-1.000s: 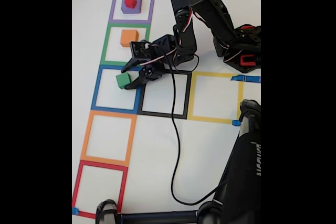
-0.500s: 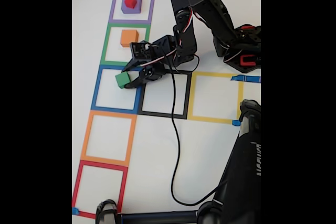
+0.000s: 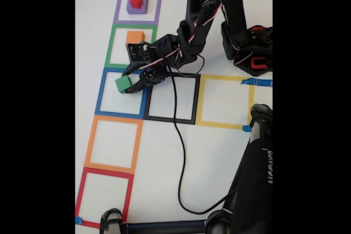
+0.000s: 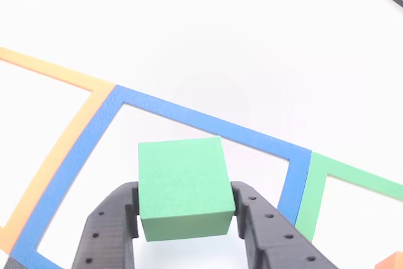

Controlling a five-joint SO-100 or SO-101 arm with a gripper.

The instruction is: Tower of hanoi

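Note:
In the fixed view my gripper (image 3: pixel 128 83) is shut on the green block (image 3: pixel 123 83) and holds it over the upper part of the blue tape square (image 3: pixel 101 96). The other view shows the green block (image 4: pixel 182 187) squeezed between my two black fingers (image 4: pixel 107 231), with the blue tape line (image 4: pixel 189 116) behind it. The orange block (image 3: pixel 134 36) sits in the green tape square (image 3: pixel 112 47), its lower edge partly hidden by my gripper's body. A red block (image 3: pixel 136 0) rests on the purple block (image 3: pixel 131 8) inside the purple tape square (image 3: pixel 118 4).
Orange (image 3: pixel 89 143) and red (image 3: pixel 82 195) tape squares continue down the left column. Black (image 3: pixel 195 100) and yellow (image 3: pixel 225 125) squares lie to the right. My cable (image 3: pixel 181 152) trails across the table. A black stand (image 3: pixel 252 184) rises at the lower right, and the arm's base (image 3: pixel 253 53) is at the right.
The arm has stretched further left and its upper links have swung upright. The gripper and the green block have shifted a little left and up within the blue square.

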